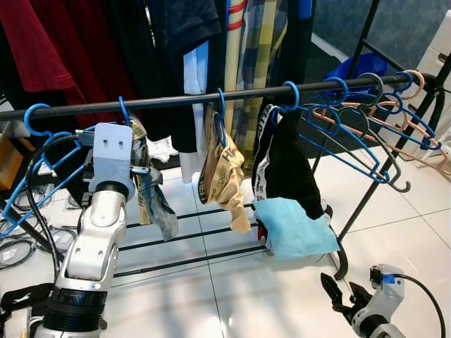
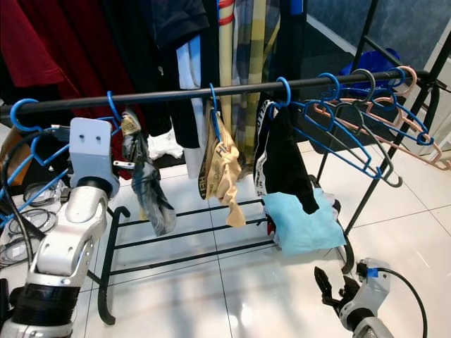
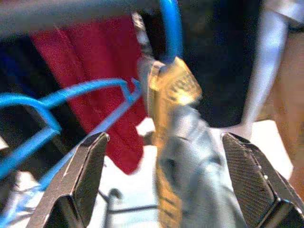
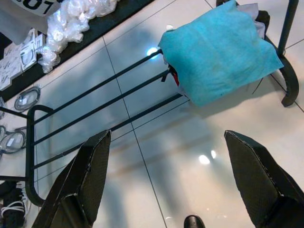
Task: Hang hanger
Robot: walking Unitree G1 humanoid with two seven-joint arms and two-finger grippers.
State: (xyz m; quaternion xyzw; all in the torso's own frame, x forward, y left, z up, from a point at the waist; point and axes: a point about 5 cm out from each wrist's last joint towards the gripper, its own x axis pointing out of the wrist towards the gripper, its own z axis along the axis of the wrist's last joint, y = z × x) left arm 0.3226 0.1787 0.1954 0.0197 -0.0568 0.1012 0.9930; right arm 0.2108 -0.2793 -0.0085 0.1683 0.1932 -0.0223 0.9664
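Note:
A black clothes rail point(image 1: 211, 98) runs across in front of me. A blue hanger hook point(image 1: 124, 110) sits over the rail near its left end, carrying a grey and yellow garment point(image 1: 153, 204). My left gripper point(image 3: 165, 137) is raised just below the rail and is open. Its fingers point(image 3: 90, 166) stand on either side of the garment point(image 3: 185, 142) and of the hook point(image 3: 170, 28), without pinching them. My right gripper point(image 1: 343, 290) hangs low near the floor at the right, open and holding nothing.
A tan garment point(image 1: 224, 176) and a black one point(image 1: 292, 169) hang further right, and a teal cloth point(image 1: 296, 225) lies on the rack's lower bars. Several bare hangers point(image 1: 373, 120) crowd the rail's right end, and blue ones point(image 1: 35, 162) its left. Cables point(image 1: 21, 246) lie on the floor at the left.

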